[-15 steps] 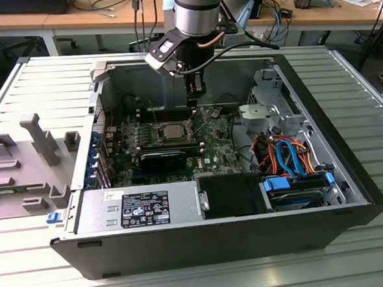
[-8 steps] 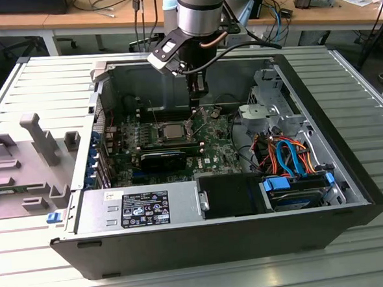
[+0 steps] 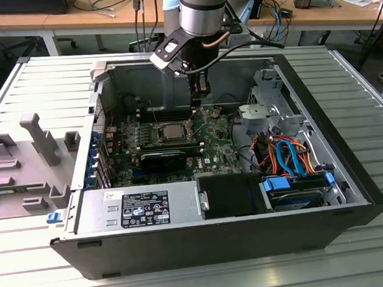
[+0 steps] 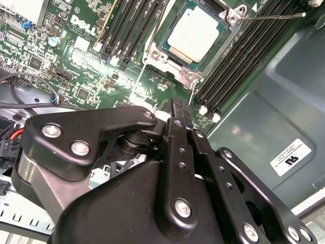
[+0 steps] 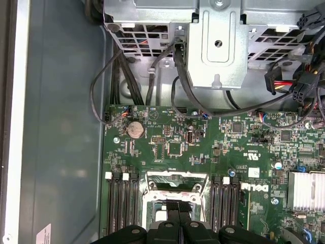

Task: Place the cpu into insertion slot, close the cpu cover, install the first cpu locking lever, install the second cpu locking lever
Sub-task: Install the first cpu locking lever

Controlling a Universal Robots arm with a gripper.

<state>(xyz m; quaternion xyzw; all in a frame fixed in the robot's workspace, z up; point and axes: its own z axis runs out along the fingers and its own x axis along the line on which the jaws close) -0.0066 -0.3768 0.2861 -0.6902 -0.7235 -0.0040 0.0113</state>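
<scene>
Jaws (pressed together, gripping nothing) hid part of the socket (image 5: 176, 179) in first wrist view; their black linkage (image 4: 127, 193) blocked much of second wrist view. Chip (image 4: 195, 28), dull silver sq., sat in socket centre on green board (image 4: 76, 61), metal frame (image 4: 154, 52) round it.

Printed labels (image 3: 145, 210) on power supply (image 3: 93, 218) and case wall (image 4: 254, 112); logo (image 4: 84, 24) on green board (image 4: 45, 56)

Arm (image 3: 203, 9) is held approx. vertical at far centre of the exterior view, wrist angled down. Gripper (image 3: 200, 99) is pointed straight down, w/ fingers (image 5: 174, 222) pressed together.
</scene>
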